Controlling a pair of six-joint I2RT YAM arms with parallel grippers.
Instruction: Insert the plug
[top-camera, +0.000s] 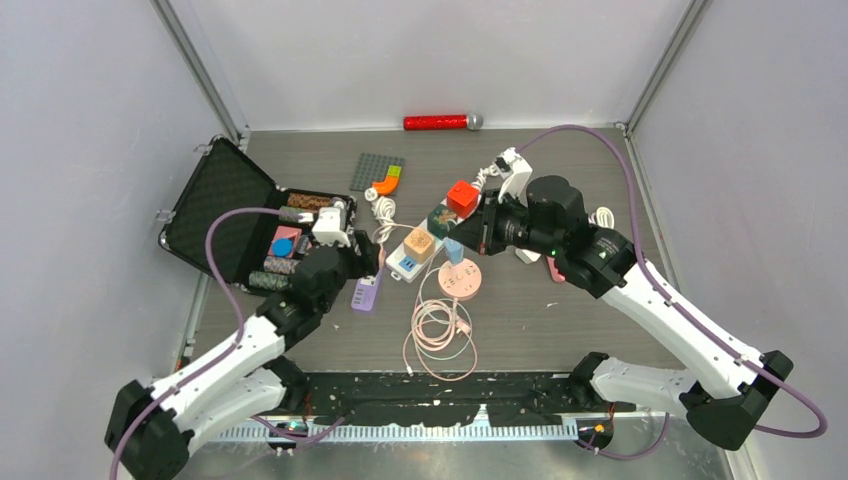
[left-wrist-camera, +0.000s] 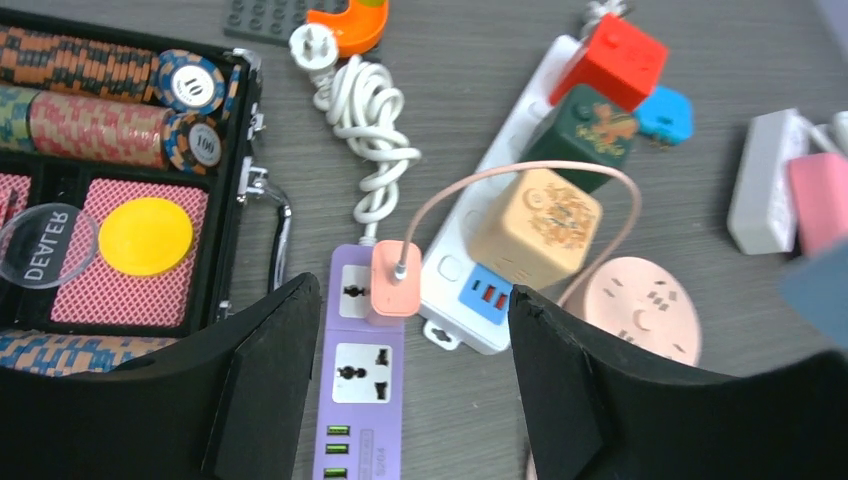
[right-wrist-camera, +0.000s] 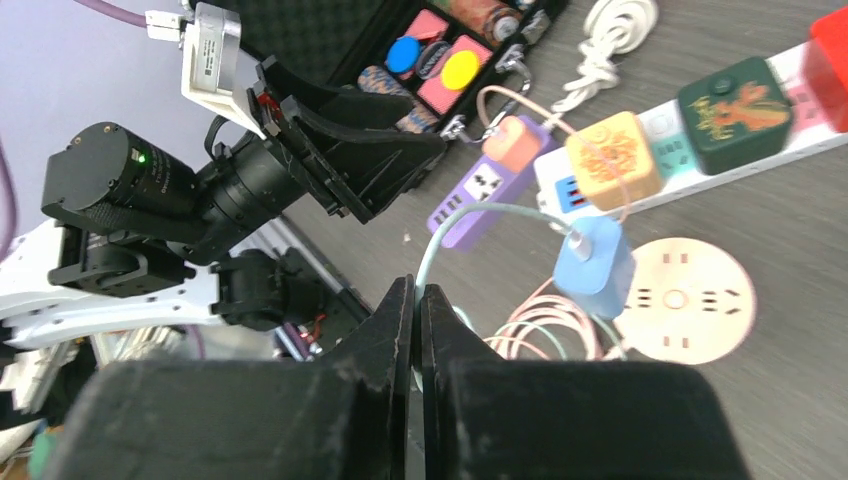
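Near the middle of the table (top-camera: 560, 330), the blue plug (right-wrist-camera: 595, 265) hangs in the air, well above the level of a round pink socket (right-wrist-camera: 685, 300), with none of its pins in any outlet. A thin pale cable (right-wrist-camera: 470, 212) arcs from the top of this plug back to the right gripper (right-wrist-camera: 415, 300), whose claw is pinched narrow on the cable, the two fingers pressed almost together. A long white power strip (left-wrist-camera: 447, 272) lies diagonally behind the plug, carrying a yellow cube adapter (left-wrist-camera: 535, 225), a green one (left-wrist-camera: 590, 130) and a red one (left-wrist-camera: 615, 60) in a row. Touching the white strip's near end lies a purple power strip (left-wrist-camera: 365, 380), with a pink plug (left-wrist-camera: 395, 280) seated in its top outlet and a pink cable looping away from it. The left gripper (left-wrist-camera: 415, 295) hovers over this purple strip with its claw spread wide, holding nothing. Left of the strips, an open case (top-camera: 215, 205) holds poker chips and cards. Loose coils of pink cord (top-camera: 440, 330) lie on the table on the near side of the round socket.
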